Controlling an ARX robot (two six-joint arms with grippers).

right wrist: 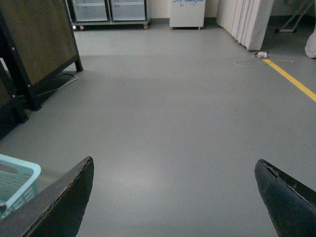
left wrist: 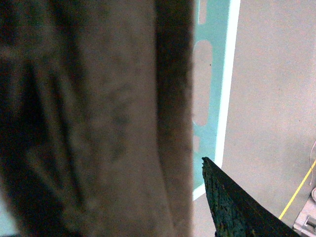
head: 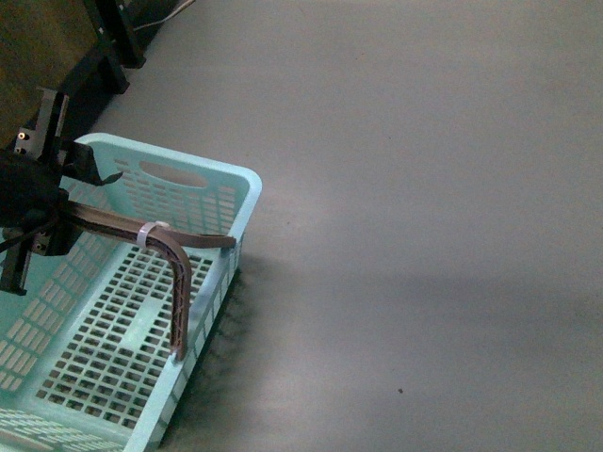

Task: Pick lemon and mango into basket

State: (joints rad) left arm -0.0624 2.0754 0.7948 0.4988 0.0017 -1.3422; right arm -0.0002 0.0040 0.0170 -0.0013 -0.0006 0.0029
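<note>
The light turquoise basket (head: 226,202) stands on the grey floor at the lower left of the front view, with nothing showing in it. Its brown handle (head: 179,268) with a white tie (head: 149,232) is raised. My left gripper (head: 66,212) is shut on the basket handle at its left end. In the left wrist view the handle (left wrist: 108,118) fills the picture as a brown blur, with the basket wall (left wrist: 212,98) beyond it. My right gripper (right wrist: 173,185) is open and empty over bare floor; a basket corner (right wrist: 17,180) shows beside it. No lemon or mango is in view.
Grey floor (head: 424,188) stretches right of the basket. A dark stand (head: 113,47) is at the far left. In the right wrist view a brown board on a black frame (right wrist: 39,44), white cabinets (right wrist: 187,12), a curtain (right wrist: 247,22) and a yellow floor line (right wrist: 291,79) stand far off.
</note>
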